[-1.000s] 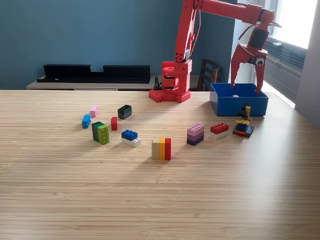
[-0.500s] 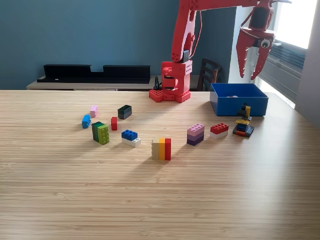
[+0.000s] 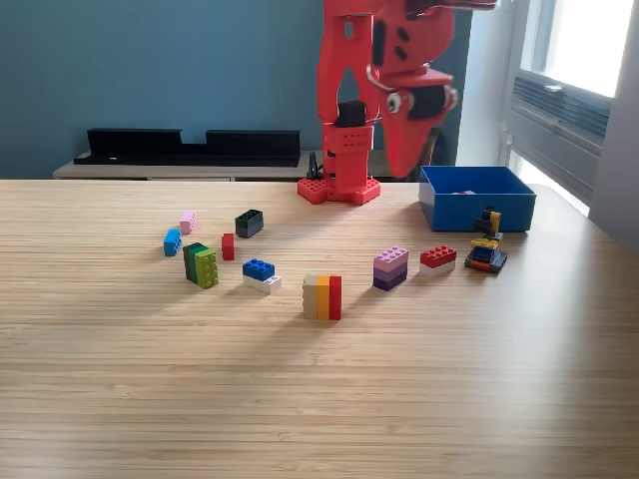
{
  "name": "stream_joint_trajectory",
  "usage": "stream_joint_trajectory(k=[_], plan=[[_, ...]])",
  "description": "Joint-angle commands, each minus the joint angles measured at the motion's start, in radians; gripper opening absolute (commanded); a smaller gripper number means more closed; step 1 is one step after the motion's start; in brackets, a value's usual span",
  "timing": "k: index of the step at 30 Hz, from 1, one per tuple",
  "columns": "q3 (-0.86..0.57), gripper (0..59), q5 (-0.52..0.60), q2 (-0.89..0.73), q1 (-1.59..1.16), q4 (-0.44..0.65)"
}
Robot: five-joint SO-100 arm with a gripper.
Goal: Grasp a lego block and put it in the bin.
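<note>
Red plastic claw (image 3: 407, 140) hangs high with nothing visibly held, opening unclear, the shallow blue plastic bin (image 3: 477, 211) beside it and scattered lego blocks (image 3: 321, 297) on the desk below, uncollected.

Looks like an office or small lab room: a wide pale wood tabletop (image 3: 319, 399), a teal painted wall (image 3: 150, 70), a low sideboard (image 3: 150, 170) carrying black trays (image 3: 190, 146), and a bright window (image 3: 589, 45) over a wall heater unit (image 3: 564, 115).

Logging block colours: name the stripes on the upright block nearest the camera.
The striped block runs tan, orange, red, left to right in the exterior view.
</note>
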Motion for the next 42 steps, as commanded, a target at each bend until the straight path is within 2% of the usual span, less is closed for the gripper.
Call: stream_joint_trajectory(k=[1, 6, 13, 33, 42], plan=[[0.109, 0.1, -0.006, 0.095, 0.098, -0.127], [0.212, 0.1, 0.008, 0.095, 0.101, -0.252], [0.301, 0.1, -0.003, 0.095, 0.103, -0.341], [0.328, 0.1, 0.020, 0.086, 0.156, -0.463], [0.305, 0.2, 0.038, 0.081, 0.097, -0.463]])
